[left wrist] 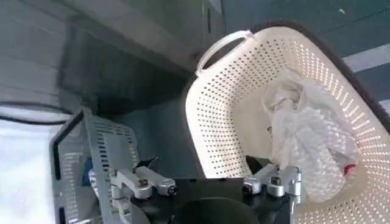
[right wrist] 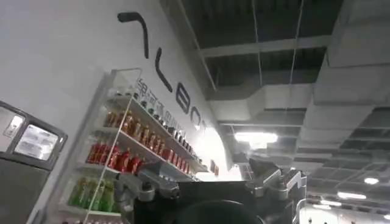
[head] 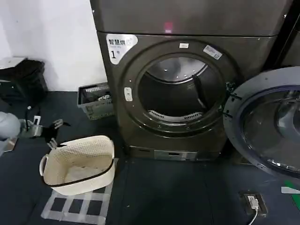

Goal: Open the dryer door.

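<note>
The dryer door (head: pixel 262 122), a big round chrome-ringed door with dark glass, stands swung wide open on the right of the dark grey machine (head: pixel 126 56) labelled "1". The drum opening (head: pixel 178 89) is exposed. My left gripper (head: pixel 52 133) hovers low at the far left, well away from the machine, just above the rim of a white laundry basket (head: pixel 79 164). In the left wrist view the left gripper (left wrist: pixel 207 182) is open with nothing between its fingers. My right gripper (right wrist: pixel 210 182) is open too and points up toward a ceiling and a drinks shelf (right wrist: pixel 128 152).
The white perforated basket (left wrist: pixel 244 91) holds a crumpled white cloth (left wrist: pixel 311 140) and rests on a checkered mat (head: pixel 79 206). A grey crate (head: pixel 96 101) stands by the wall left of the machine. A power strip (head: pixel 253 204) lies on the dark floor at the front right.
</note>
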Controlling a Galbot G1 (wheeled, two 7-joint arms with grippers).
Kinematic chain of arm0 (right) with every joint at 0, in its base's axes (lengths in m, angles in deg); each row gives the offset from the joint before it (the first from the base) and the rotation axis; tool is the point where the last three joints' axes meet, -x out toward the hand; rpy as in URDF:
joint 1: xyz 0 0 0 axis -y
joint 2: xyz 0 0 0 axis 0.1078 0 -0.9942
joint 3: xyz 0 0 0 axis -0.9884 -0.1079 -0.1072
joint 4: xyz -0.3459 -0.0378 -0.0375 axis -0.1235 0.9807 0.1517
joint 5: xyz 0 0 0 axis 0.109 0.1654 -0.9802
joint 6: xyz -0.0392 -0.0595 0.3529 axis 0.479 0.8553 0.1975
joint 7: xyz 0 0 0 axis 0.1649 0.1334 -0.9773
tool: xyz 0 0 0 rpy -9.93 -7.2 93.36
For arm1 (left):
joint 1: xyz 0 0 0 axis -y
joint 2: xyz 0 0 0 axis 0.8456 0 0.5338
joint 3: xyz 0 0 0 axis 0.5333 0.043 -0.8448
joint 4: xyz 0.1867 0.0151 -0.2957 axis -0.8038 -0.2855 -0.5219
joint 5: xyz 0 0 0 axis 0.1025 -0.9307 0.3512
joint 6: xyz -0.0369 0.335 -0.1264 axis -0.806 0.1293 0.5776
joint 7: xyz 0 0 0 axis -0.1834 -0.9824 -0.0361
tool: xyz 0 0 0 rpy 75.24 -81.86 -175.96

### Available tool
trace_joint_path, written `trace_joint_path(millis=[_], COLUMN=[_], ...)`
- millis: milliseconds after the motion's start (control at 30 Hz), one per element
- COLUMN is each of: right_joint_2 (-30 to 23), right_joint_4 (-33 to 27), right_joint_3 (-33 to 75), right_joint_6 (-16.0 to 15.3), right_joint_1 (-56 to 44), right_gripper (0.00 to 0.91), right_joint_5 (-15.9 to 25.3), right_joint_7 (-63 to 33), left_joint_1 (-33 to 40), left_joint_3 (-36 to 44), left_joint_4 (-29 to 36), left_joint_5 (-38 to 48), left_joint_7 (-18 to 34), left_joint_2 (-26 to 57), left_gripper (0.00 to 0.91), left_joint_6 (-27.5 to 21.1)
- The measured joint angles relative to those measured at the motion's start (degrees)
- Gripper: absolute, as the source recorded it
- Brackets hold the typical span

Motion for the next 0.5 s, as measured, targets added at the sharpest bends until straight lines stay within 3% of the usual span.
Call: trace_joint_path(millis=[500], right_joint_2=[-0.17], right_joint_4=[0.27], right_joint_3=[0.35], right_joint_6=[-0.03], right_joint_1=[-0.21], right_gripper=[0.907], right_joint_5=[0.02], right_joint_7=[0.19], left_joint_1=[-0.01], left_joint_3=[1.13], left_joint_4=[0.09], left_joint_5=[0.16], left_joint_7=[0.00], left_joint_2=[-0.22], left_gripper=[0.907], left_joint_6=[0.34])
